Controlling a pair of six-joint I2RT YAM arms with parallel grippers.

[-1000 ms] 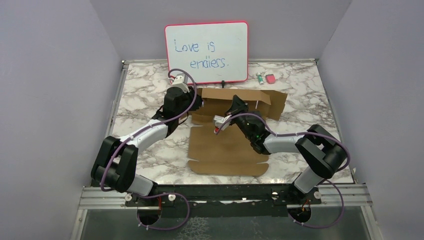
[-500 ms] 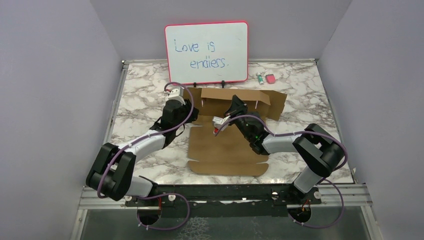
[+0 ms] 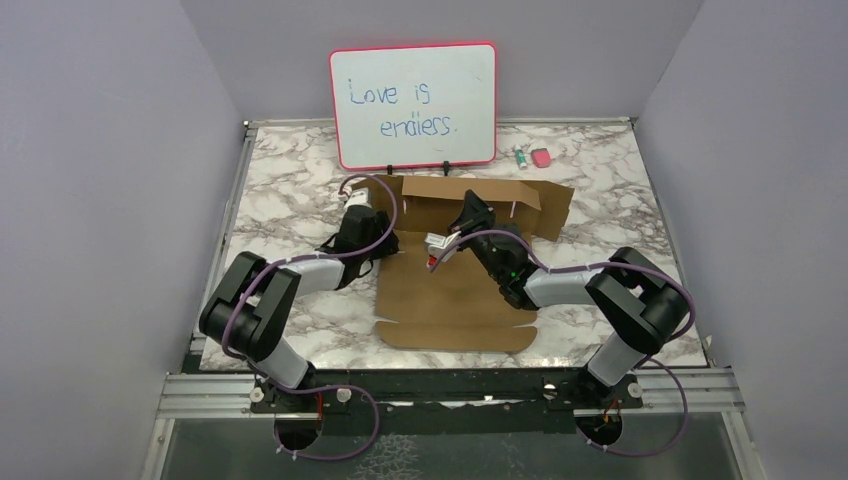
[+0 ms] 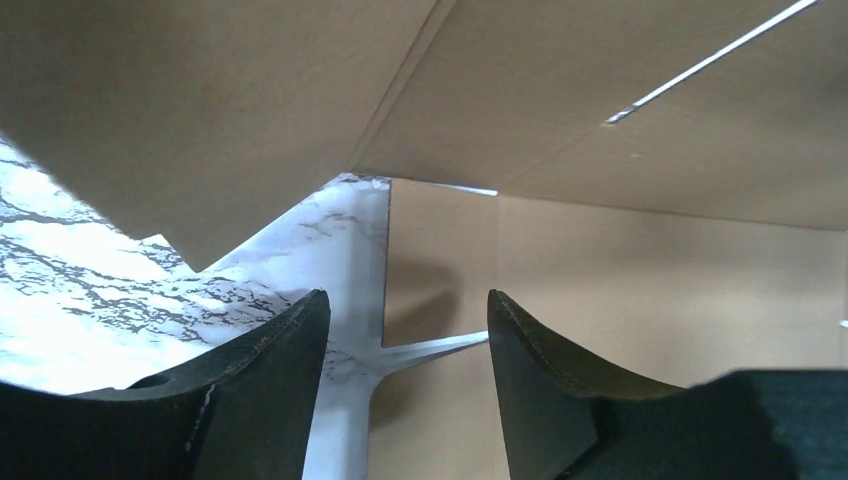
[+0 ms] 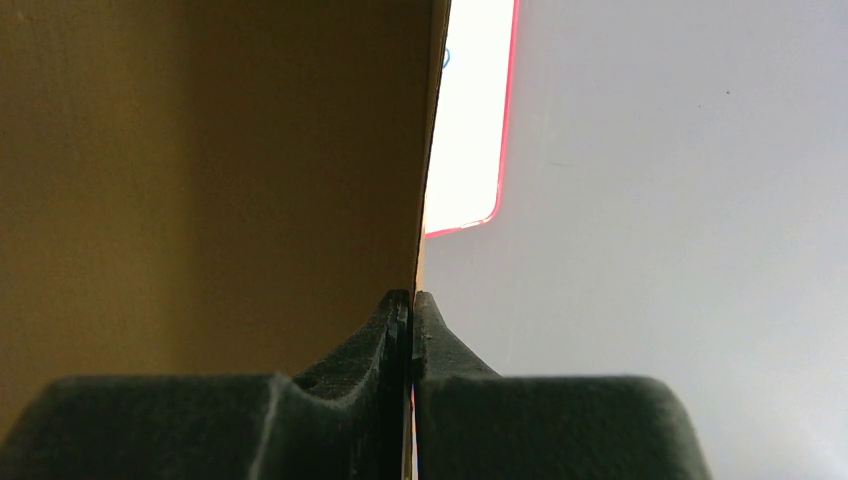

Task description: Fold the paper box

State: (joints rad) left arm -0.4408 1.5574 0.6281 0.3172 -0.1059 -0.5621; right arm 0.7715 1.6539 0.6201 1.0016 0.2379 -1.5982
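Observation:
The paper box [image 3: 455,300] is a brown cardboard sheet lying on the marble table, with its rear panel [image 3: 520,205] standing upright. My right gripper [image 3: 472,208] is shut on that panel's top edge; in the right wrist view the cardboard [image 5: 200,150] runs straight down between the closed jaws [image 5: 412,296]. My left gripper [image 3: 385,240] stands open at the box's left side, with nothing in it. In the left wrist view its fingers [image 4: 270,380] straddle an edge of the cardboard, and a raised flap [image 4: 250,90] hangs overhead.
A pink-framed whiteboard [image 3: 414,105] stands at the back, right behind the box. A small bottle [image 3: 521,157] and a pink eraser [image 3: 541,157] lie at the back right. Grey walls enclose the table [image 3: 280,180] on three sides.
My left gripper's jaws have opened, and it has drawn back from the box's rear left corner toward the near left. The right gripper has kept its grip and place.

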